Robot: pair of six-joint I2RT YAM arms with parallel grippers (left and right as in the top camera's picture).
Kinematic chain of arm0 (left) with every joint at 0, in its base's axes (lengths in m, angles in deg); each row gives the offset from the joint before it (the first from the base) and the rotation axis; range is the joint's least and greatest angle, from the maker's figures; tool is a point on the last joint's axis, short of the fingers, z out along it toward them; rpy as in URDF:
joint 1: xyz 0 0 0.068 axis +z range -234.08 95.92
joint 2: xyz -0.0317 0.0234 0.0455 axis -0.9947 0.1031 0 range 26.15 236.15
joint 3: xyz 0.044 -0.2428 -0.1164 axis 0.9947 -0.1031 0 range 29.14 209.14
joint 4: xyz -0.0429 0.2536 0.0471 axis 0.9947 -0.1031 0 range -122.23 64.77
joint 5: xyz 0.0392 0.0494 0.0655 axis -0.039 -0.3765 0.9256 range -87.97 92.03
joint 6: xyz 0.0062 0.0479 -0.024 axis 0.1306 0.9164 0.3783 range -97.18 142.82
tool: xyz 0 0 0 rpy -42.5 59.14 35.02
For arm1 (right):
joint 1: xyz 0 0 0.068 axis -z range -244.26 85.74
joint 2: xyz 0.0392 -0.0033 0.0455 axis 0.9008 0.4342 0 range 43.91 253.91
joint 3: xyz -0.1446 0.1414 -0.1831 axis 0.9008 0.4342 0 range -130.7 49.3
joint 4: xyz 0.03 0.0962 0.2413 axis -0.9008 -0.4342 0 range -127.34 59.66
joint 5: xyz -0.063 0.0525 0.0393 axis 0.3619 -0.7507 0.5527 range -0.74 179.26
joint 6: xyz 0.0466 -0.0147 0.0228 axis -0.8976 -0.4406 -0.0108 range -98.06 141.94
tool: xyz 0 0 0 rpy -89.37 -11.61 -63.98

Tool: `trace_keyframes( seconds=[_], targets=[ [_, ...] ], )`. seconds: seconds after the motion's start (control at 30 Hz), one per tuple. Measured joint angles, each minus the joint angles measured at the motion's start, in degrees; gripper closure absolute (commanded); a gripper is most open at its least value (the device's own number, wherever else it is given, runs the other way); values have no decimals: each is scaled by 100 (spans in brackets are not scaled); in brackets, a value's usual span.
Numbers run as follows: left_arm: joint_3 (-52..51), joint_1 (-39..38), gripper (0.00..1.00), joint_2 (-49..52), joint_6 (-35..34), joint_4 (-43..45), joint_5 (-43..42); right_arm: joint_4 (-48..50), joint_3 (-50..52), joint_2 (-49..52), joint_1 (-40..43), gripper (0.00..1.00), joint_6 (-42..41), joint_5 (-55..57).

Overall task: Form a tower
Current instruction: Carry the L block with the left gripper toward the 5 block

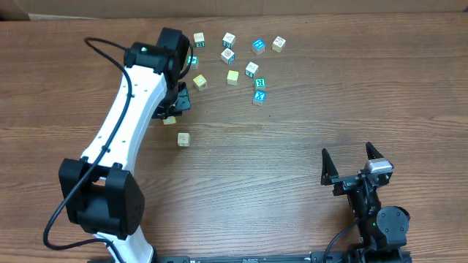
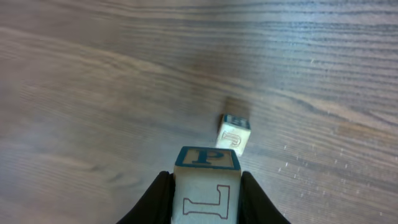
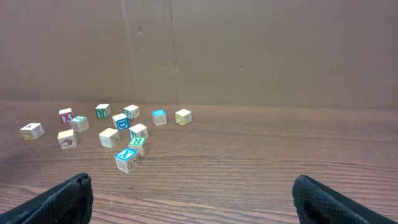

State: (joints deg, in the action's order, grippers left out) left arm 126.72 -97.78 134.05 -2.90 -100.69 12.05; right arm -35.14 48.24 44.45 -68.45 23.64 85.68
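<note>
Progress is tiny: tower (image 1: 259,96) looks only one cube high, by the loose cubes (image 1: 229,56). My left jaws are clamped on a P cube (image 2: 205,183), just beside the tower; right jaws gape empty. Loads left.

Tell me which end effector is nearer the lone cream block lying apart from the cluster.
Left. The left end effector, shut on a lettered block, is just beside the lone block; the right end effector stands open far across the table.
</note>
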Motion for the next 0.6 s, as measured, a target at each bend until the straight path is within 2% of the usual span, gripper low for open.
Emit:
trace_keyframes(
  seconds=[0.3,0.6],
  targets=[
    [-1032,-101,84,2,612,787,-286,4,0,0,0,0,0,0],
    [-1174,-101,80,2,752,1005,-319,2,0,0,0,0,-2,0]
  ],
)
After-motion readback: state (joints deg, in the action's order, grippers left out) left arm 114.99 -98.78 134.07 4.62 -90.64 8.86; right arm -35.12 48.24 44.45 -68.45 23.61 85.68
